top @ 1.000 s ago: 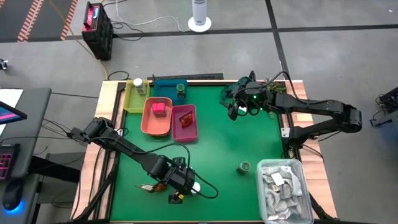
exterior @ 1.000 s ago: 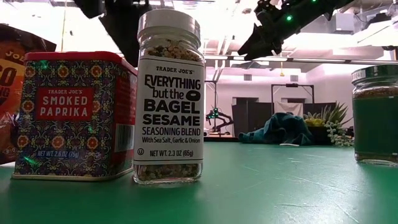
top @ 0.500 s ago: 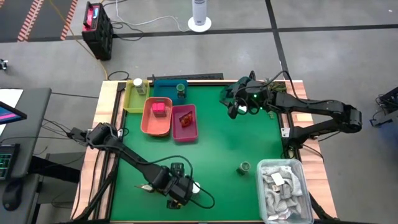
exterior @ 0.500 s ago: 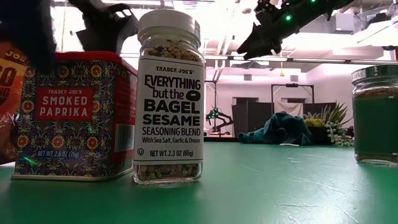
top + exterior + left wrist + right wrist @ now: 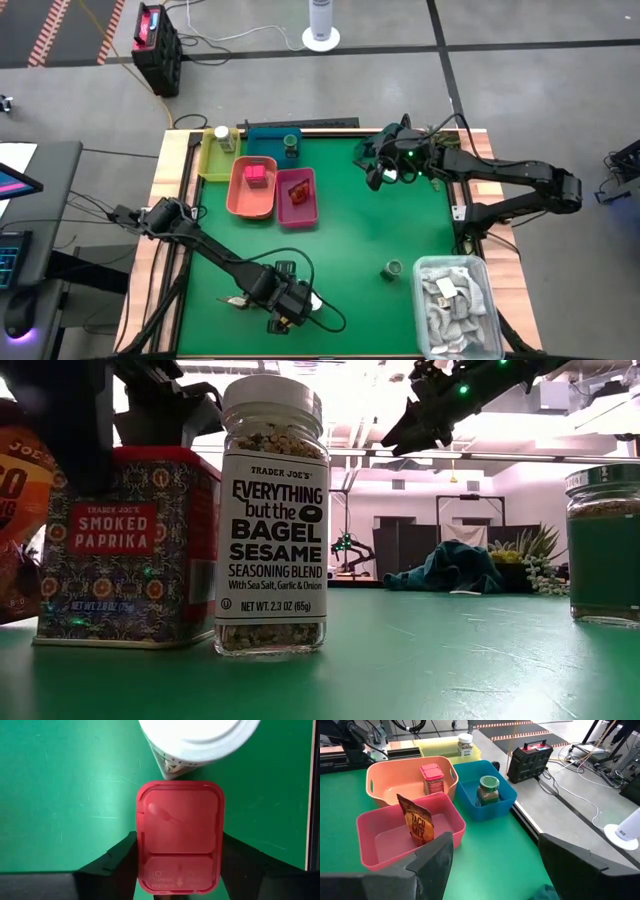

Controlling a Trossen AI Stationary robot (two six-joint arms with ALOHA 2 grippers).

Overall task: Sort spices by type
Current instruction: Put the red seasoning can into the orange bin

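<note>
— Which step is in hand?

— A pick-up is being made by the left arm (image 5: 200, 240). The paprika tin (image 5: 180, 835) sits squarely between its jaws, which lie flush against the two long sides of the red lid and appear to be pinching it. In the low view, the tin still sits flat on the tabletop (image 5: 350, 230), so a lift is judged not to have started yet.

— What else is near those jaws?

— The white-topped jar (image 5: 272, 510) is just beyond the jaw tips, close beside the tin. A reddish-brown sachet (image 5: 15, 510) lies just to the other side. A green-topped jar (image 5: 392, 268) is well apart from them.

— And the right arm (image 5: 500, 178)?

— It is held waiting above the far side. Its jaws are spread wide with nothing between them. The sorting bins are seen ahead of them.

— What does the next move call for?

— The tin has to be raised straight up, so that the neighbouring jar is not knocked over. It then has to be carried well away from where the jaws now are, to the orange bin (image 5: 380, 795). A matching red tin (image 5: 431, 778) is already kept there. The grip should be confirmed before the carry, since the contact is only partly seen.
</note>
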